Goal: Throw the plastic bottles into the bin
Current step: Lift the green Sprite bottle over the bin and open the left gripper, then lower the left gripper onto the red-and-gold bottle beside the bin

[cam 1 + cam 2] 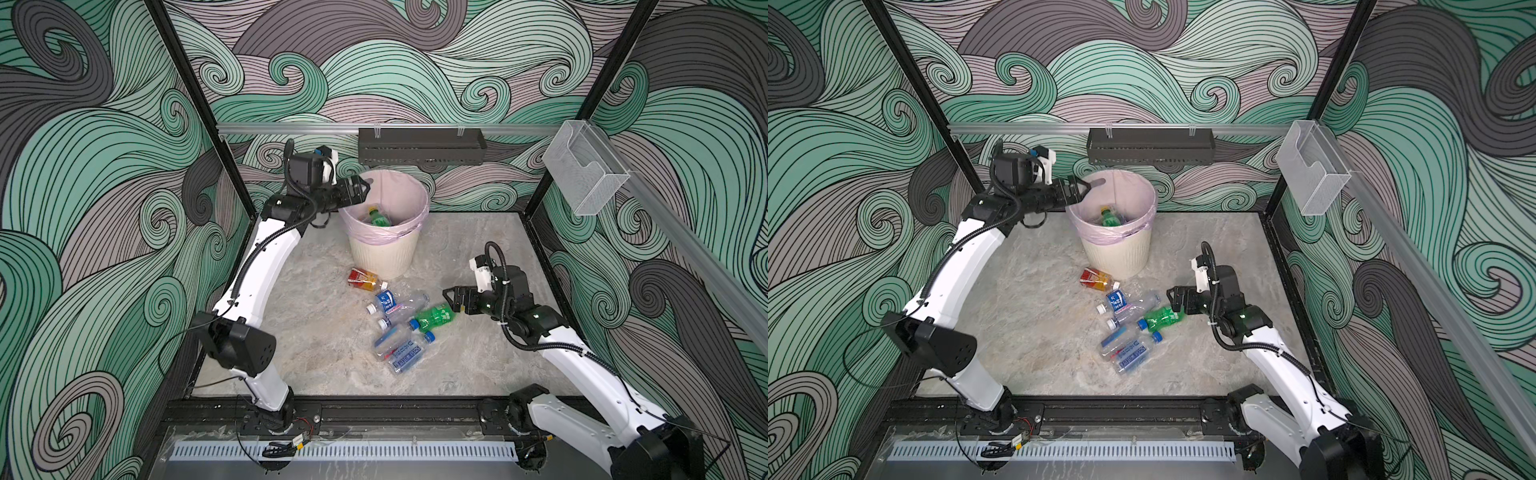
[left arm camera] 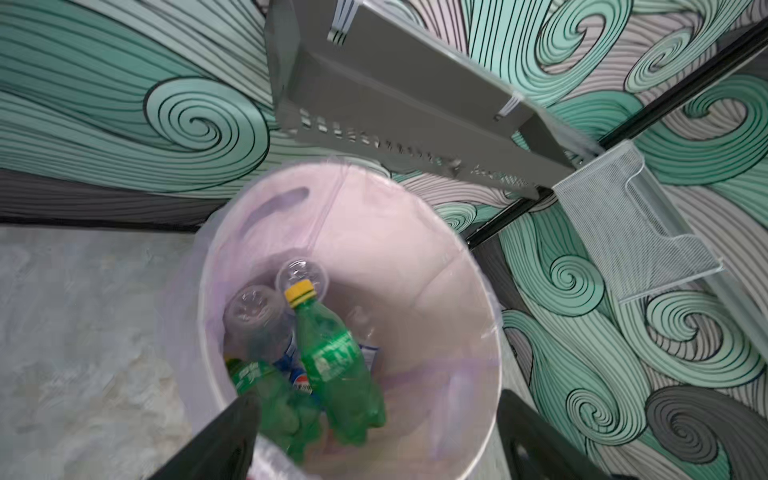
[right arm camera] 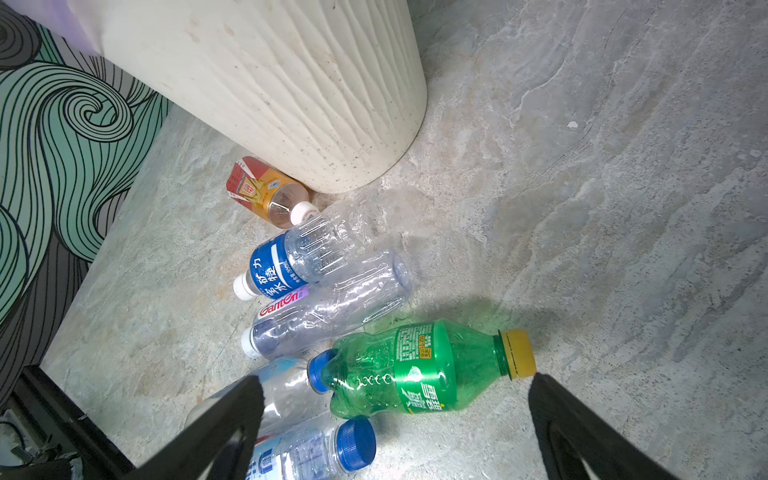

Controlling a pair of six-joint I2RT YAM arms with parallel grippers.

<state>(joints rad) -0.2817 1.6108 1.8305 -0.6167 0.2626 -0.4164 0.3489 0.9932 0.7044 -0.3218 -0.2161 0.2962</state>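
Bin [image 1: 384, 253]: cream, ribbed, pink liner folded over the rim, standing upright. I give every place below from it.

Left claw [image 1: 366, 190]: at rim height on the bin's left side, reaching over the opening. Its fingers [image 2: 220, 444] are spread wide with nothing between them. My left wrist view shows only the finger ends; the rest is cut off.

Right claw [image 3: 395, 380]: well off to the bin's near right, low over the floor. Its fingers are apart and empty, above the cap end of the loose green bottle [image 3: 415, 365]. No contact that I can make out.

Inside the bin:
- The yellow-capped green bottle [image 2: 332, 365] lies on top.
- A second green bottle [image 2: 253, 378] is half hidden behind a finger.
- The clear bottles [image 2: 253, 311] underneath are blurred, and I cannot count them.

Floor pile in front of the bin, six counted:
- The orange-red bottle [image 3: 262, 191] is nearest, at the bin's foot. I cannot tell whether they touch.
- Next out are the blue-label bottle [image 3: 291, 262] and the Ganten bottle [image 3: 332, 307].
- The loose green one comes after those.
- The two blue-capped bottles [image 3: 307, 453] are farthest. One is partly behind a finger, the other cut by the frame edge.
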